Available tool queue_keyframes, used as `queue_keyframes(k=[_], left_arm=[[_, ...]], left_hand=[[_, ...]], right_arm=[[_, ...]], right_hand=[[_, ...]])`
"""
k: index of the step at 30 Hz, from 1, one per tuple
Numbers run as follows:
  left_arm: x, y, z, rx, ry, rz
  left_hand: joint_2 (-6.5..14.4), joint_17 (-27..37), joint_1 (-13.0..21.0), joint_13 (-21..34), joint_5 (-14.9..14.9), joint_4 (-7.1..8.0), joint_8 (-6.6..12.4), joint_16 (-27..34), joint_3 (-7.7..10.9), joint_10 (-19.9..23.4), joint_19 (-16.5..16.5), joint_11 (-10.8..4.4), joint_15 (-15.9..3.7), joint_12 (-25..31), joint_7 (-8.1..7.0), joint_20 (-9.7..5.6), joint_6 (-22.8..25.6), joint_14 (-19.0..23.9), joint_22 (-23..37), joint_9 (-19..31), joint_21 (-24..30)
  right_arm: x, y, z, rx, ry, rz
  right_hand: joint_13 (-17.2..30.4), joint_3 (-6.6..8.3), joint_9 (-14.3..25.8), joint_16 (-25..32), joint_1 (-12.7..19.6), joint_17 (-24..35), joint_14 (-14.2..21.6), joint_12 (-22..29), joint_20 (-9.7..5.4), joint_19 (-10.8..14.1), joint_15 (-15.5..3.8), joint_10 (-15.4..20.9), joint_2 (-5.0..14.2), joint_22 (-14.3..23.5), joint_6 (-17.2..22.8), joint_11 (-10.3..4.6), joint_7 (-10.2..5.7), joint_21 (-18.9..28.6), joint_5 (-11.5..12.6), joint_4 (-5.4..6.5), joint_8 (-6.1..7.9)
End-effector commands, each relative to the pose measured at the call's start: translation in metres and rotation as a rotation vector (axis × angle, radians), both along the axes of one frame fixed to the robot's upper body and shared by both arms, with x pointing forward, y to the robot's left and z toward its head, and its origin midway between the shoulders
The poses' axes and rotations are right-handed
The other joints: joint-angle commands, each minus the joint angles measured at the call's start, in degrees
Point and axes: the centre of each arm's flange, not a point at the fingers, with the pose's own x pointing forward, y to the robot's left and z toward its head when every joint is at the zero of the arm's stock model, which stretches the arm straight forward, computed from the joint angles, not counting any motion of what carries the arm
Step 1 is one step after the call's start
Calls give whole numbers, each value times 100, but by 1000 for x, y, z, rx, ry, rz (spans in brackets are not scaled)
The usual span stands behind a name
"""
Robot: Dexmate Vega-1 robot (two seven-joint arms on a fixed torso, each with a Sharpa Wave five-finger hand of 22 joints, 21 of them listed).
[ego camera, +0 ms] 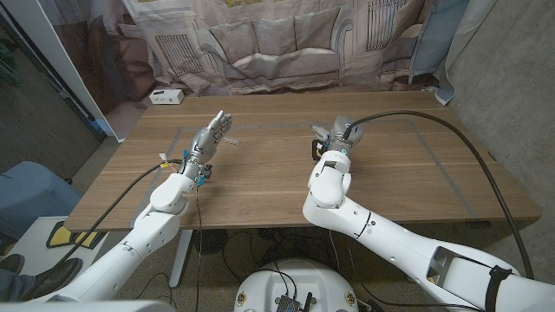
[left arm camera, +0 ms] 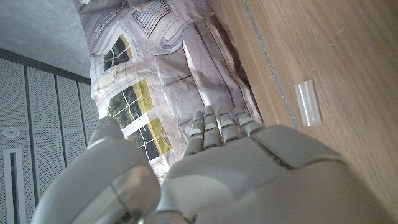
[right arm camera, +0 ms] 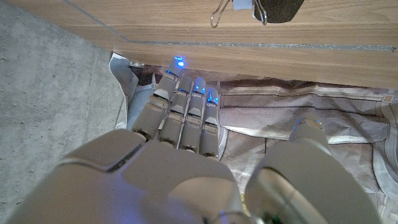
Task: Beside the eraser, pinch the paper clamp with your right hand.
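Right hand (ego camera: 336,137) hovers at centre frame, fingers apart and holding nothing, with the paper clamp (right arm camera: 239,7) lying on the table below.

The table (ego camera: 260,182) is matt wood with fine grain. Both hands, left (ego camera: 211,137) and right (ego camera: 336,134), look like smooth grey metal or plastic. The clamp (right arm camera: 239,7) has glossy wire handles. The backdrop (ego camera: 277,43) is printed cloth.
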Motion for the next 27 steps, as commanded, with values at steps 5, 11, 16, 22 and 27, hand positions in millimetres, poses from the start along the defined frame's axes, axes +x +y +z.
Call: queue_keyframes(k=[5, 11, 16, 22, 27], left_arm=[[3, 0, 0, -5, 6, 0], [3, -1, 0, -4, 11, 0], [3, 0, -1, -4, 15, 3], [3, 0, -1, -5, 15, 3], [3, 0, -1, -6, 17, 2]], left_hand=[[13, 30, 20, -3, -11, -24, -27, -12, 15, 14, -18, -15, -4, 7, -26, 55, 48, 29, 27, 23, -21], [16, 30, 19, -4, -11, -29, -25, -12, 15, 19, -19, -15, -4, 7, -27, 57, 55, 31, 28, 24, -28], [18, 30, 18, -5, -11, -32, -27, -13, 16, 24, -19, -16, -4, 8, -25, 65, 54, 31, 28, 24, -33], [21, 30, 17, -6, -12, -37, -28, -14, 17, 23, -17, 7, -1, 6, -22, 72, 52, 30, 28, 24, -39], [23, 31, 16, -7, -12, -40, -26, -14, 17, 32, -14, 16, 2, 9, -17, 77, 59, 30, 28, 24, -43]], right_arm=[[9, 3, -2, -15, 63, -22], [13, 4, -2, -24, 80, -38], [16, 7, -3, -29, 89, -46], [18, 10, -3, -34, 108, -58], [19, 10, -3, -32, 123, -42]], right_hand=[[19, -49, 33, -35, -46, 27, -8, -37, 43, 11, 67, 13, -48, 19, -67, 73, 158, -36, 21, -23, -43], [23, -20, 35, -70, 92, 13, -23, -108, 167, 10, 184, -59, -33, 9, -168, 192, 324, -63, 52, -99, -104], [24, 13, 35, -98, 209, 2, -50, -126, 211, -29, 206, -60, -19, 3, -183, 155, 335, -92, 73, -159, -116], [26, 56, 37, -125, 367, -11, -64, -158, 254, -65, 210, -87, -6, -4, -213, 172, 348, -120, 101, -237, -134], [28, 79, 37, -149, 509, -28, -50, -172, 310, 12, 280, -72, -22, -10, -245, 217, 461, -105, 123, -307, -158]])
